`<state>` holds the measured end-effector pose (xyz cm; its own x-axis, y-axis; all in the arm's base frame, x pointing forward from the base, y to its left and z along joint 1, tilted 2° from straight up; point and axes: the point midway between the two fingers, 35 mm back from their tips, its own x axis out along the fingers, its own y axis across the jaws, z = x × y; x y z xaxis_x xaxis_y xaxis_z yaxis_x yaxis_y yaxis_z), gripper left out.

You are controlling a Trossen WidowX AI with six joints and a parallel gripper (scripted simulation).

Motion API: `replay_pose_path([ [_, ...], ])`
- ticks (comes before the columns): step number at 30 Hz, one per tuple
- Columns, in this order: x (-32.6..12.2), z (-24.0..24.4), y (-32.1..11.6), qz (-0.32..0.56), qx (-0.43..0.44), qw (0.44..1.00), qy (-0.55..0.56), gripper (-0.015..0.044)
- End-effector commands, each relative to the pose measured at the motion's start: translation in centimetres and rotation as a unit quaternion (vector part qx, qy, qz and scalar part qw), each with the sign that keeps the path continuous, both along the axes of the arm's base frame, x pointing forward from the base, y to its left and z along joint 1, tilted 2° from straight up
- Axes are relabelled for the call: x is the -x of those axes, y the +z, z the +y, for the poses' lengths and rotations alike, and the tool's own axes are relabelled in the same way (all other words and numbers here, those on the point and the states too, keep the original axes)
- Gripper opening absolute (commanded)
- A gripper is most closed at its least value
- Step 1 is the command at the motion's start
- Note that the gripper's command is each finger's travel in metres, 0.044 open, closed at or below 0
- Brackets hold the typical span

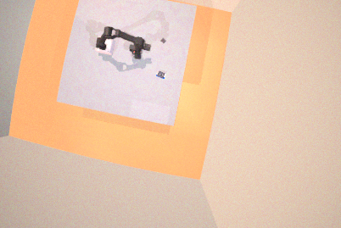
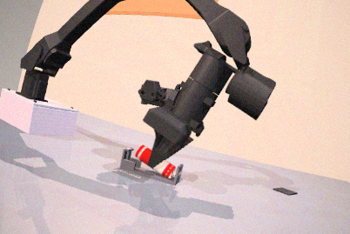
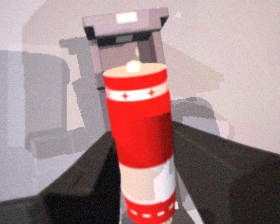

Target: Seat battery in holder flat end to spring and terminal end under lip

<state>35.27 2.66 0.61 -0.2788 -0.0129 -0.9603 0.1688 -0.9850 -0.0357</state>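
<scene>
The red and white battery (image 2: 143,152) (image 3: 141,132) is held tilted over the grey holder (image 2: 160,178) (image 3: 103,23). In the exterior view its dashed flat end is low, inside the right end wall; its other end is raised near the left end wall. In the wrist view the terminal nub (image 3: 134,65) points toward the holder's lip and shows short of it, not under it. My gripper (image 2: 153,163) (image 3: 143,135) is shut on the battery around its middle. The spring, and whether the flat end touches it, cannot be made out.
A flat dark piece (image 1: 163,40) (image 2: 285,191) lies on the table beyond the holder. A small blue and dark object (image 1: 161,75) lies apart from the arm in the top view. The arm's white base block (image 2: 52,118) stands at the left.
</scene>
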Motion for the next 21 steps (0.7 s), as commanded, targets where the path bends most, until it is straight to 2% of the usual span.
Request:
replay_pose_path([
  [1,-0.45,0.09,-0.34,-0.020,-0.005,1.000,0.001,0.0086],
  [21,-0.14,0.03,-0.57,-0.061,-0.013,0.998,0.001,0.0086],
])
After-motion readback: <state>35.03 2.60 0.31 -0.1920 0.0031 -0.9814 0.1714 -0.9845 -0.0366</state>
